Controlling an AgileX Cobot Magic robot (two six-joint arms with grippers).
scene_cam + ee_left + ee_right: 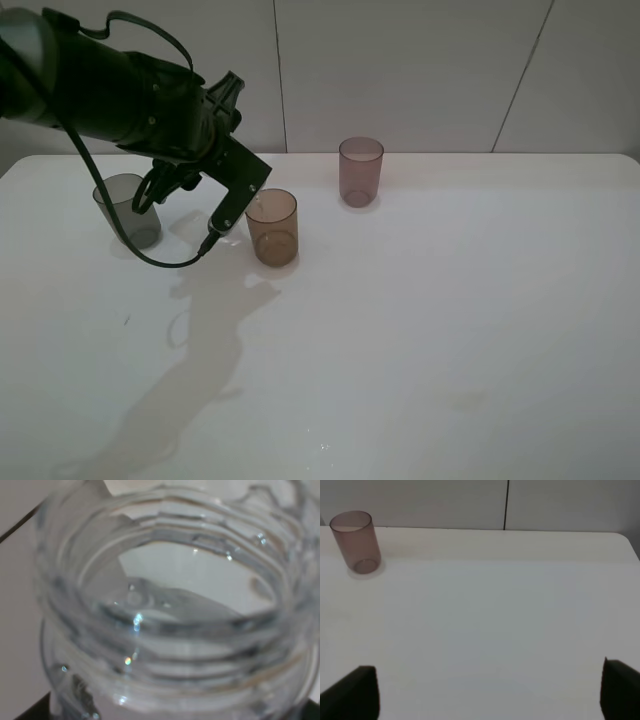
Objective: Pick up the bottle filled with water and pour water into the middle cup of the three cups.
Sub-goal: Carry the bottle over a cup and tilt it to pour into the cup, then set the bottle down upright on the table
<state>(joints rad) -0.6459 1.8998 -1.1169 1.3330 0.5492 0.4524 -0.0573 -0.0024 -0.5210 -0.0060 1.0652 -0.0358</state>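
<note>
My left gripper (236, 203) is shut on the clear bottle (165, 610) and holds it tilted beside the rim of the amber-brown middle cup (272, 228). In the exterior high view the bottle is mostly hidden by the gripper; only a pale part shows at the cup's rim (254, 206). In the left wrist view its ribbed threaded neck fills the picture, with water lying inside. The smoky grey cup (128, 209) stands to the left and the mauve-purple cup (360, 171) to the back right. My right gripper (487, 680) is open and empty over bare table, out of the exterior high view.
The white table (450, 330) runs to a white panelled wall (400, 70) at the back. The left arm's black cable (150, 255) hangs low in front of the grey cup. The mauve-purple cup also shows in the right wrist view (356, 541).
</note>
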